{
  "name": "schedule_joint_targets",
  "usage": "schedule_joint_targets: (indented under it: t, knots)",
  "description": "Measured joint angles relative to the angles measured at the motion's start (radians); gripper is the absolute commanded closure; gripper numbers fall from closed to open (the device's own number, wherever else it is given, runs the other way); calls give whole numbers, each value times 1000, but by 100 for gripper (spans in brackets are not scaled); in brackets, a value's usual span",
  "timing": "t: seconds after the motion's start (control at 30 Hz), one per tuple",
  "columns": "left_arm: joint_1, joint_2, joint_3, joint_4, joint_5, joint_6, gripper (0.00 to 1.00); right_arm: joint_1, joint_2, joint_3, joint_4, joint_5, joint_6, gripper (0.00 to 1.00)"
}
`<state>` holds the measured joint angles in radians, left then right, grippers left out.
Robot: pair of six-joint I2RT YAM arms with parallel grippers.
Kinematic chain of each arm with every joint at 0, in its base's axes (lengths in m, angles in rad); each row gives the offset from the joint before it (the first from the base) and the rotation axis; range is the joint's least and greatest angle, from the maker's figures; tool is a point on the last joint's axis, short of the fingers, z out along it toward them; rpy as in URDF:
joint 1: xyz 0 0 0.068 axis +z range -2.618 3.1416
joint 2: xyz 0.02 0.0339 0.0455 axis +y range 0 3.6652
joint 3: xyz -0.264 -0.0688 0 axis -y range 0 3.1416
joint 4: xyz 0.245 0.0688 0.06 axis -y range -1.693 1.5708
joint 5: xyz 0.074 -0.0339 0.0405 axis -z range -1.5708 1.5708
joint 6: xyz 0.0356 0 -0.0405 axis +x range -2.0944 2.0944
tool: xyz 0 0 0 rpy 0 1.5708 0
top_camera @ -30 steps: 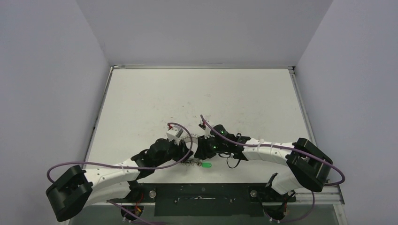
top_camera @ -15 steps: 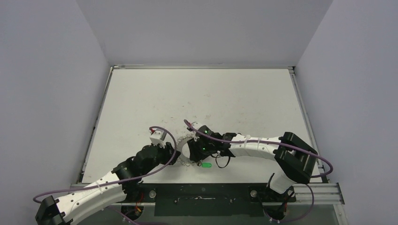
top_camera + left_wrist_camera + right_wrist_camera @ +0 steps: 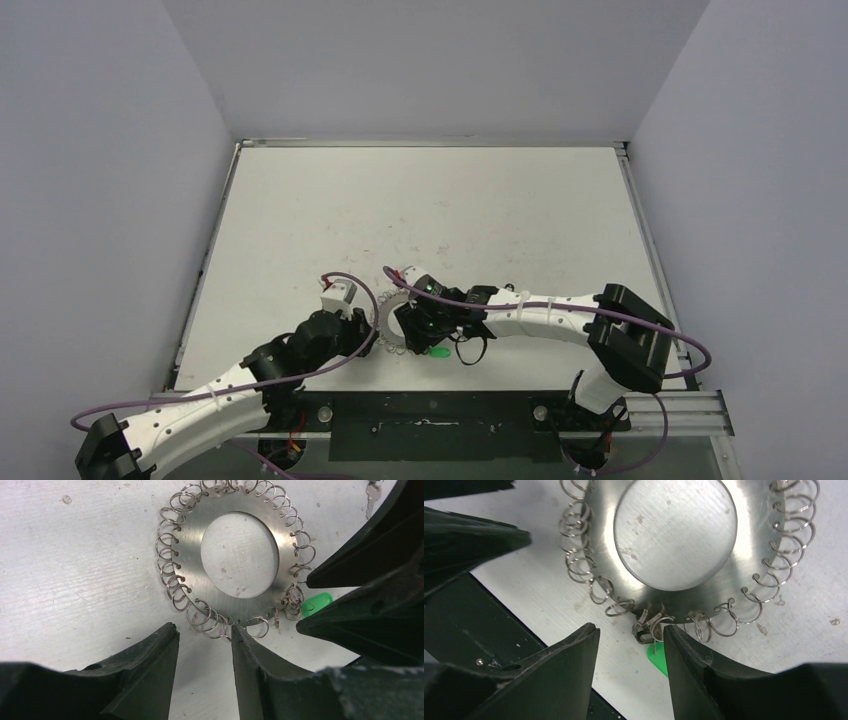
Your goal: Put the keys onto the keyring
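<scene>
The keyring [image 3: 398, 318], a flat silvery ring fringed with wire loops, lies on the table near the front edge. It fills the left wrist view [image 3: 192, 565] and the right wrist view [image 3: 601, 540]. The keys' green tag [image 3: 438, 352] lies at the ring's near rim, among bunched loops [image 3: 317, 603], [image 3: 657, 661], with a small dark piece beside it. A small silvery key [image 3: 370, 492] lies apart from the ring. My left gripper [image 3: 204, 630] is open, one fingertip touching the rim loops. My right gripper [image 3: 631, 630] is open and empty, straddling the loops by the green tag.
The right gripper's black fingers [image 3: 360, 565] reach in beside the ring opposite my left gripper. The black front rail [image 3: 430, 412] runs just beyond the table's near edge [image 3: 499, 630]. Grey walls enclose the table [image 3: 430, 200] on three sides.
The left arm has pulled back and down to the left, uncovering the keyring. The right gripper has opened wider at the ring's near rim, over the green tag.
</scene>
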<state>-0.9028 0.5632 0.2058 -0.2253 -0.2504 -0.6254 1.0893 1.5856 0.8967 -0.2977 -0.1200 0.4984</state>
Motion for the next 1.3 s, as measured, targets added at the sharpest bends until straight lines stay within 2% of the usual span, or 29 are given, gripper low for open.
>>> schedule_joint_targets:
  t: [0.23,0.5,0.83,1.3]
  knots:
    - [0,17,0,-3,1,0,59,41,15,98,-18,42,-35,45]
    - [0,14,0,-5,2,0,59,46,101,121,-18,51,-43,46]
    - [0,8,0,-12,8,-2,59,46,147,123,-22,52,-38,59]
    - [0,6,0,-12,8,-2,59,54,122,116,-50,61,-21,61]
